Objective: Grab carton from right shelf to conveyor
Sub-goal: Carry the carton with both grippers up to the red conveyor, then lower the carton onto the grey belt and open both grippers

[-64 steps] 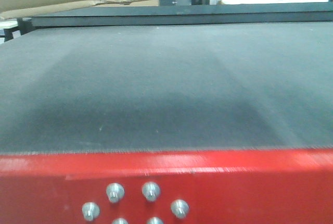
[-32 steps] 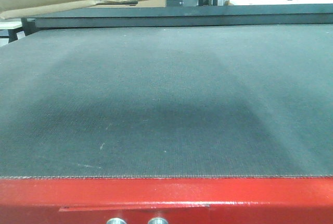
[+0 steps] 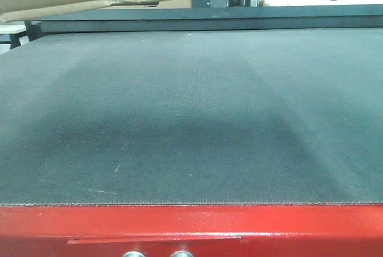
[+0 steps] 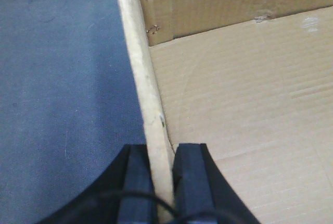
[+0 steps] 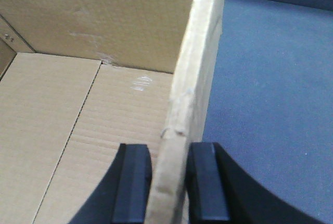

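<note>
left gripper [image 4: 162, 162] — clamped on carton [image 4: 250, 104] wall | right gripper [image 5: 169, 174] — likewise

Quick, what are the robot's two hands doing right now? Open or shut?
Left gripper: closed, pinching a side wall of the box.
Right gripper: closed, pinching the opposite side wall of the box.

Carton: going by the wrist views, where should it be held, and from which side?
By its two opposite side walls, from above. The carton is open-topped, so each thin upright wall offers an edge to straddle, one finger inside, one outside. The left tool and right tool pinch those walls this way over the conveyor.
</note>
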Motion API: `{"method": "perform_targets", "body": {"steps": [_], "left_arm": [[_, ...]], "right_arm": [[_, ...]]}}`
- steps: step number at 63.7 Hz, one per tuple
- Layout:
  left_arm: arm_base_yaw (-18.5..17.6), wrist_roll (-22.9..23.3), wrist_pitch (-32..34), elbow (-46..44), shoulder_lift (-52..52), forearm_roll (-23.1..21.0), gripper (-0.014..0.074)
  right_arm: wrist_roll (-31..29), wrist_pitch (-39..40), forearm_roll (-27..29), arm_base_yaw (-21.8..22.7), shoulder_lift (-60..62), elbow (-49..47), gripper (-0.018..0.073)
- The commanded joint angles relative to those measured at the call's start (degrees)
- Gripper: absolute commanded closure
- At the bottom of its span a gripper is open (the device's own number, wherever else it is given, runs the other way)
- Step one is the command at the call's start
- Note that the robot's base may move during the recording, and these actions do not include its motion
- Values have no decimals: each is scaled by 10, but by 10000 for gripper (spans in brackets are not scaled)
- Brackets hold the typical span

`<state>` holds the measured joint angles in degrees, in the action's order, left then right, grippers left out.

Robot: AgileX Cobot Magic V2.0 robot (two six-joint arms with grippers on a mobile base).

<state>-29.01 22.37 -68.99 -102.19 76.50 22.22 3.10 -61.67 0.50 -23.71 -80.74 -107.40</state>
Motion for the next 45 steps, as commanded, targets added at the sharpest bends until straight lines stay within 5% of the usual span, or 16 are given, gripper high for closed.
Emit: {"method": "perform_targets", "body": {"steps": [1,27,45], "left_arm": [[-3,-7,-1,-2,-6,3,613],[1,-7,44,-3,-1,20,613],[86,-23,106,-2,85,-30,613]], "right_arm": [[3,44,-13,1,8,-4,629],[3,30,-5,1,7,-4,629],[10,-32,2,65,-63,-4,629]]}}
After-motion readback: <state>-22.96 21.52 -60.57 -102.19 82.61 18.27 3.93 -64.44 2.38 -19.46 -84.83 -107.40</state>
